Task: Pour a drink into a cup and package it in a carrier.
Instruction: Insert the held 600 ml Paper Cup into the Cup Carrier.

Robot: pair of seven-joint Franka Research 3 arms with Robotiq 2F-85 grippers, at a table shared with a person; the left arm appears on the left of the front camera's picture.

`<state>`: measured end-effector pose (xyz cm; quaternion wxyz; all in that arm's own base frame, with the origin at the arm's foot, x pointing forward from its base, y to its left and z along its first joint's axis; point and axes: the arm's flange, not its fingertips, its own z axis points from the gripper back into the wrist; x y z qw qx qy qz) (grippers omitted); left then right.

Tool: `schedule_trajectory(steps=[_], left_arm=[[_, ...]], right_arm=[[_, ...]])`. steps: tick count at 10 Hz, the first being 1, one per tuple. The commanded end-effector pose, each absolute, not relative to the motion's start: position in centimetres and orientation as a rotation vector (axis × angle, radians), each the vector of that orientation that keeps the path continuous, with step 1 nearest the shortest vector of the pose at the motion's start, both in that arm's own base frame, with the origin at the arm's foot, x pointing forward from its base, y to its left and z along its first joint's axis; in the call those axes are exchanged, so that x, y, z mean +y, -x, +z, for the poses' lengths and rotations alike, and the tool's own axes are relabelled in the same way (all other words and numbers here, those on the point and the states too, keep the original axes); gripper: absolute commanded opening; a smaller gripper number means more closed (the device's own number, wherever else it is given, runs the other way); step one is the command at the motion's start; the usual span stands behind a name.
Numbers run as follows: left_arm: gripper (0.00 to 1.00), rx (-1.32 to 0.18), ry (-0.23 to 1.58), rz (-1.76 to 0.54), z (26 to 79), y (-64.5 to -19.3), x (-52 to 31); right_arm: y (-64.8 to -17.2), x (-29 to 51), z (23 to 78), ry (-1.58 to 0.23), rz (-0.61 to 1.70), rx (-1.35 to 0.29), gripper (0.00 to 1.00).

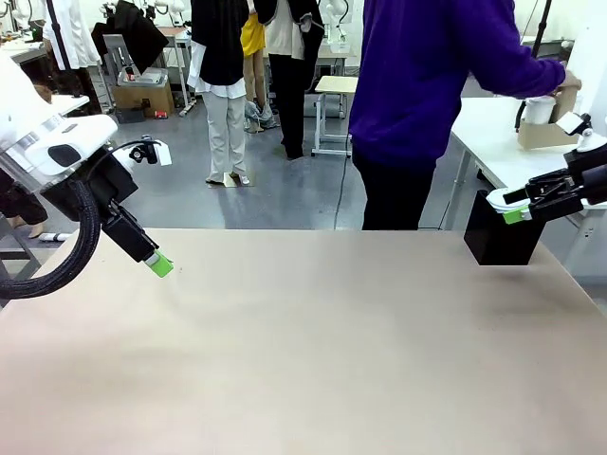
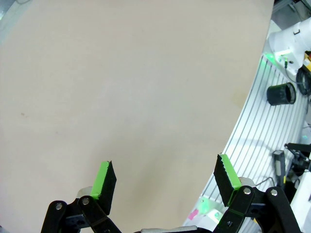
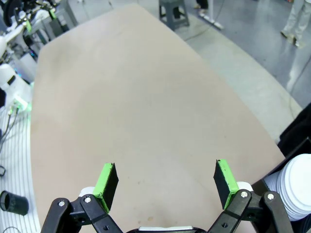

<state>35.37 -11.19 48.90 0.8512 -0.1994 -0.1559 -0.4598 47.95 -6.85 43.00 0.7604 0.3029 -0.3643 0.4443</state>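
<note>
A white cup [image 1: 539, 109] stands in a brown cardboard carrier [image 1: 547, 135] on a white side table at the far right, with the person's hand [image 1: 569, 95] on it. The drink is out of view. My left gripper [image 1: 159, 265] hangs open over the table's left side, and in the left wrist view it [image 2: 164, 161] has only bare tabletop between its fingers. My right gripper [image 1: 515, 213] hovers open at the far right, beside the top of a black box [image 1: 501, 245]. Nothing sits between its fingers [image 3: 165, 164].
The black box stands on the table's far right corner with a stack of white lids [image 3: 297, 188] on it. A person in a purple top [image 1: 417, 85] stands at the far side, reaching right. The tan table [image 1: 303, 351] is bare across the middle.
</note>
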Motion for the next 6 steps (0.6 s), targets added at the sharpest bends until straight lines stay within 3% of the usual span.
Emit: schedule_trajectory(steps=[1, 6], left_arm=[[1.0, -0.322, 0.421, -0.967, 48.9, -35.31, -11.13], [1.0, -0.322, 0.421, -0.967, 48.9, -35.31, -11.13]], right_arm=[[-48.0, -6.88, 43.26, -0.66, 0.989, -0.804, 1.0], [-48.0, -6.88, 43.26, -0.66, 0.989, -0.804, 1.0]])
